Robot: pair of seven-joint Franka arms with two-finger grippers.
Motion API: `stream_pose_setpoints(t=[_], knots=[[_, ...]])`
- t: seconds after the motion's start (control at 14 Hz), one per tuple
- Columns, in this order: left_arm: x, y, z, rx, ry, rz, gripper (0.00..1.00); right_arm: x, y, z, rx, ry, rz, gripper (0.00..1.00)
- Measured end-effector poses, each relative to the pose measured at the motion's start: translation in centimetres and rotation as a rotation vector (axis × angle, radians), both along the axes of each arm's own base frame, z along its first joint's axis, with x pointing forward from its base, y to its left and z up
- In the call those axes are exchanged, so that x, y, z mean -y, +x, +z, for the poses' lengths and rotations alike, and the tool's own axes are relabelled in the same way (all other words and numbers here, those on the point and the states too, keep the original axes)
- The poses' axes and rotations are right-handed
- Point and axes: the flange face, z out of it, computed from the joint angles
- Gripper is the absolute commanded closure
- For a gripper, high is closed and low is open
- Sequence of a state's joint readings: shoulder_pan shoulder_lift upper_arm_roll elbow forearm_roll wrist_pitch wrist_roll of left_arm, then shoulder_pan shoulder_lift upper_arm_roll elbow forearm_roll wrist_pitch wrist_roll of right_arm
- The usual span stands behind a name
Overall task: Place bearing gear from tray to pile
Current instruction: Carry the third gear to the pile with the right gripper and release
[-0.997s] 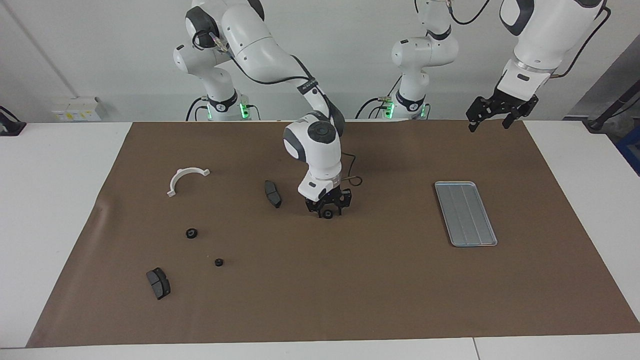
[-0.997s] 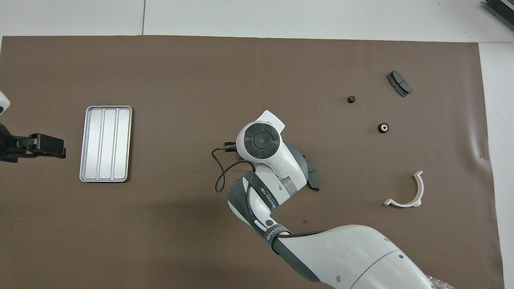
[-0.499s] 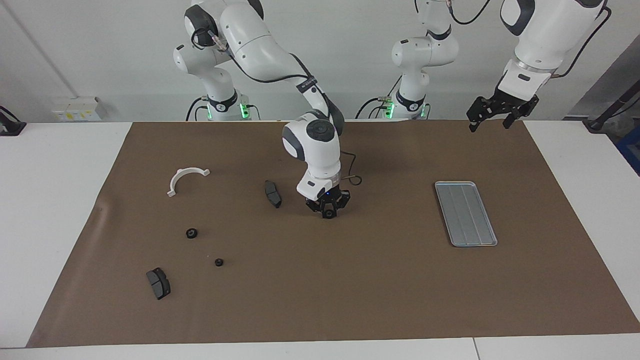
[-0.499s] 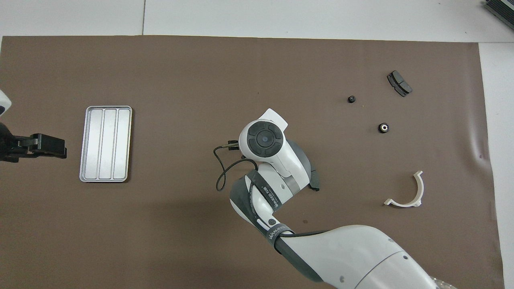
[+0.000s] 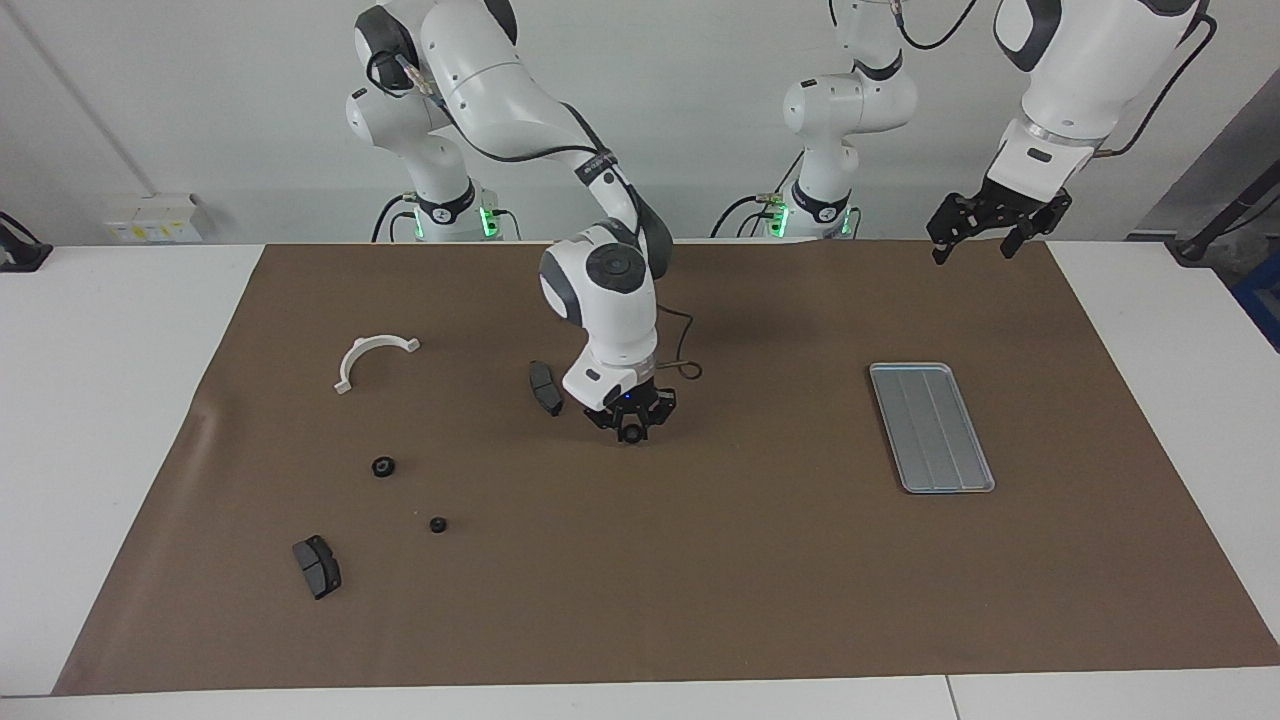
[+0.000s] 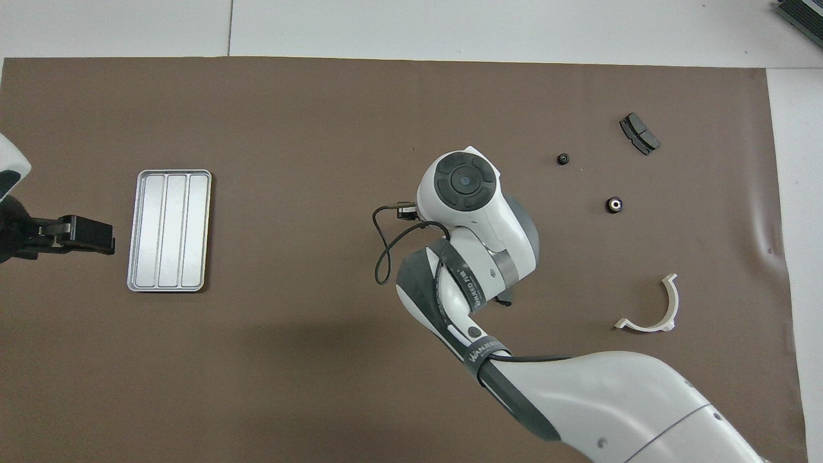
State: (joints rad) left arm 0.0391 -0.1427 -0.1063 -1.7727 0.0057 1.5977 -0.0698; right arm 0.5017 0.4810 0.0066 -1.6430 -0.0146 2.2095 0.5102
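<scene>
Apparently right end effector (image 5: 631,432) clenched the bearing gear (image 5: 632,434) over the mat, heading pile-ward; left end effector (image 5: 985,226) waited, released.

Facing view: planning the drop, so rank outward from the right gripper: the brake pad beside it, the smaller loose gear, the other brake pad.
1. Brake pad, beside the right gripper holding a bearing gear, toward the right arm's end.
2. Smaller gear, farther from the robots.
3. Other brake pad, near the mat's corner.
</scene>
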Motion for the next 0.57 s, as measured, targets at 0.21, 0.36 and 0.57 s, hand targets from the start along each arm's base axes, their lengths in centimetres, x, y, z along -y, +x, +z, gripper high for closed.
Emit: stream_pose_setpoints(t=[0.21, 0.36, 0.57], knots=[[0.2, 0.0, 0.0, 0.001, 0.000, -0.008, 0.00, 6.8, 1.5, 4.5, -0.032, -0.026, 0.009, 1.00], [0.3, 0.0, 0.0, 0.002, 0.000, -0.016, 0.00, 11.9, 2.4, 4.9, -0.051, -0.038, 0.022, 1.00], [0.3, 0.1, 0.1, 0.007, -0.001, -0.019, 0.00, 18.5, 2.7, 2.3, -0.107, -0.054, 0.061, 1.00]])
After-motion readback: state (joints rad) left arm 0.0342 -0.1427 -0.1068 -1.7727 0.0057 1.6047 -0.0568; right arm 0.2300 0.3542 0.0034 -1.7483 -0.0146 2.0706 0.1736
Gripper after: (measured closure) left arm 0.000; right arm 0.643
